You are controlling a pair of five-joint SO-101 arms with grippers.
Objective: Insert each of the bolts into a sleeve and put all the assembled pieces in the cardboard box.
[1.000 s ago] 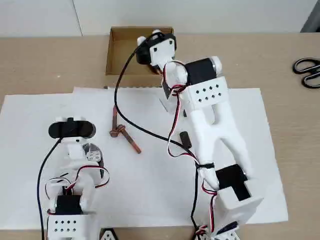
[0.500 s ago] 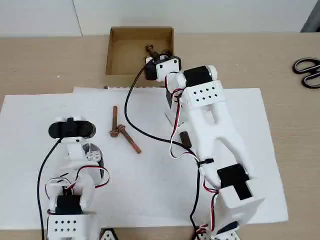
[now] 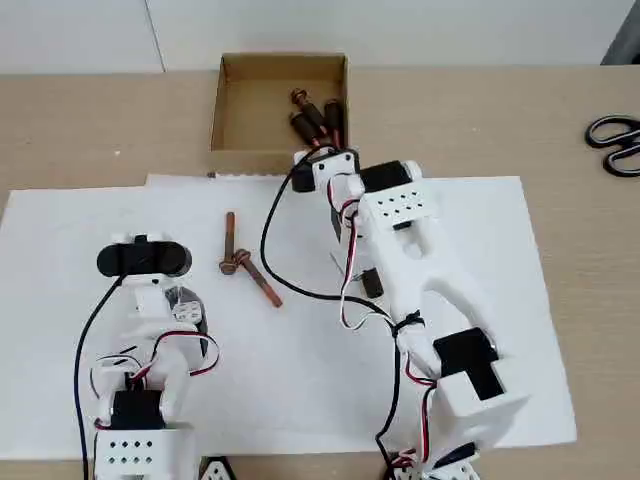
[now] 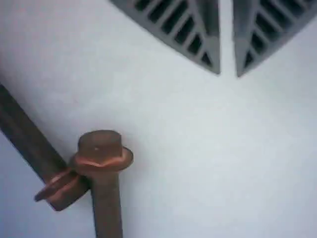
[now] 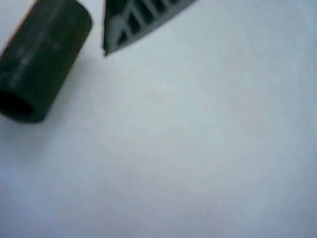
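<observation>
The cardboard box (image 3: 240, 105) stands at the table's far edge with three assembled bolt-and-sleeve pieces (image 3: 314, 118) in its right half. Two bare copper bolts (image 3: 247, 262) lie head to head on the white paper; the left wrist view has them close up (image 4: 101, 163). My left gripper (image 4: 226, 54) hovers just short of them, jaws nearly touching, nothing held. My right gripper (image 3: 335, 190) hangs over the paper just in front of the box. One of its fingers (image 5: 141, 20) is beside a loose black sleeve (image 5: 42, 59), with nothing gripped.
White paper (image 3: 500, 250) covers the middle of the table. Scissors (image 3: 612, 140) lie at the far right edge. A small dark piece (image 3: 372, 281) lies on the paper beside the right arm, and the arm's black cable loops past it.
The right arm has drawn back from over the box to the paper's far edge, uncovering the assembled pieces inside. The left arm and the two bolts have not moved.
</observation>
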